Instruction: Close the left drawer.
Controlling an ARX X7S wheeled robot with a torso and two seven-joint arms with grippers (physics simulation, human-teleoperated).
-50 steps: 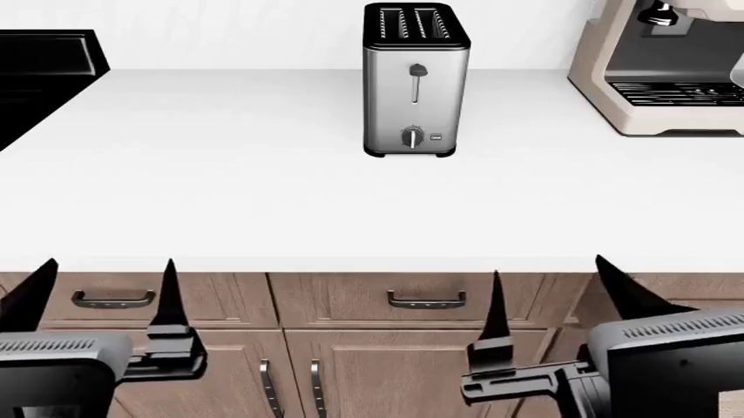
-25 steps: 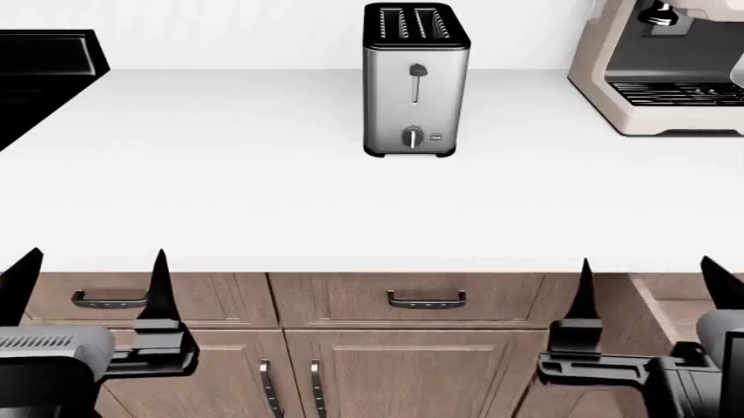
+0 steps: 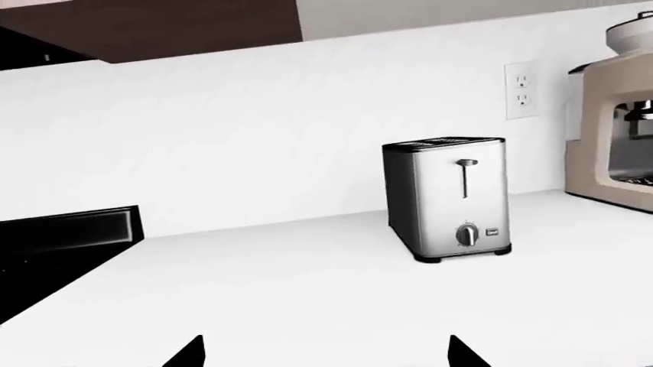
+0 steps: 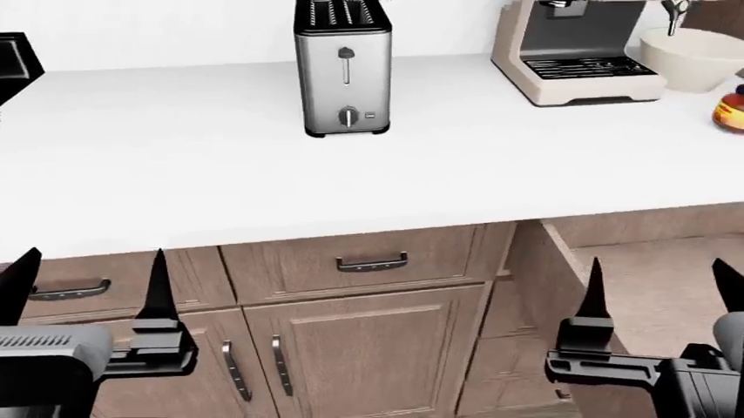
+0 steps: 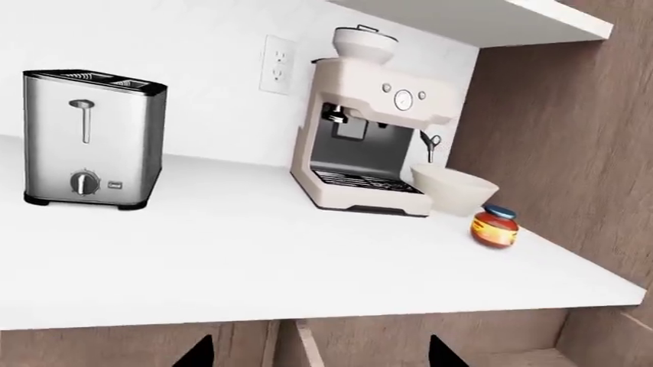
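Note:
The left drawer (image 4: 657, 283) stands pulled out under the counter at the right of the head view. I see its plain wooden inside and its near side wall (image 4: 556, 257). Its front panel and bar handle are out of view. It also shows in the right wrist view (image 5: 306, 344), below the counter edge. My right gripper (image 4: 660, 292) is open and empty, with its fingers over the drawer's inside. In the right wrist view (image 5: 318, 353) only its two tips show. My left gripper (image 4: 90, 283) is open and empty in front of the closed far-left drawer; its tips show in the left wrist view (image 3: 326, 353).
A closed middle drawer (image 4: 348, 261) sits above one cabinet door (image 4: 348, 357). On the white counter (image 4: 174, 174) stand a toaster (image 4: 341, 65), a coffee machine (image 4: 576, 52), a bowl (image 4: 692, 57) and a small jar (image 4: 733, 109). A black stove (image 4: 14, 57) is at the far left.
The head view has swung right, so the toaster and the closed drawers have slid left and the open drawer's inside has come into view. My right gripper first moved right. Both stay open.

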